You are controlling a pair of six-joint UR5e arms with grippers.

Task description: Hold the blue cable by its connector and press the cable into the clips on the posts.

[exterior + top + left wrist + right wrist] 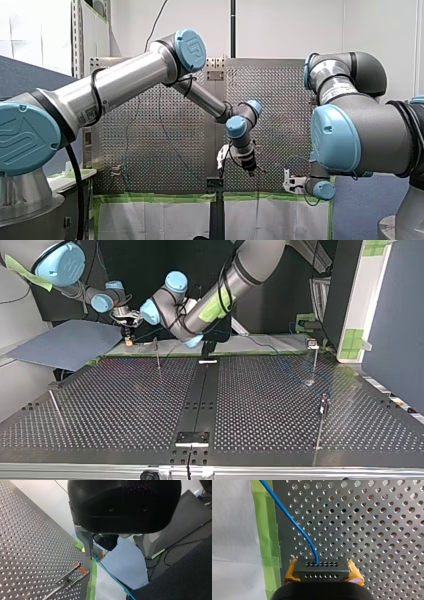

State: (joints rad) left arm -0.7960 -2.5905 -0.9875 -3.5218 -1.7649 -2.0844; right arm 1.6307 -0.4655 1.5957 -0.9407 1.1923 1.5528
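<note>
In the right wrist view my right gripper [322,578] is shut, its yellow pads [354,573] clamping a dark connector [322,568] with rows of small holes. The blue cable [292,522] rises out of the connector and runs off over the perforated plate. In the top view that gripper [129,335] holds the connector [129,342] at the table's far edge, just left of a thin post [157,354]. My left gripper [117,553] is open with nothing between its grey fingers [86,542]. It hovers near the centre rail [207,347], and beyond it are the connector [98,553] and cable [112,576].
More thin posts stand at the top view's right [315,357], front right [321,417] and front left [55,407]. A post with an orange-tipped clip [79,568] lies under my left gripper. Green tape [265,537] lines the table edge. A blue-grey sheet [70,342] lies beyond it.
</note>
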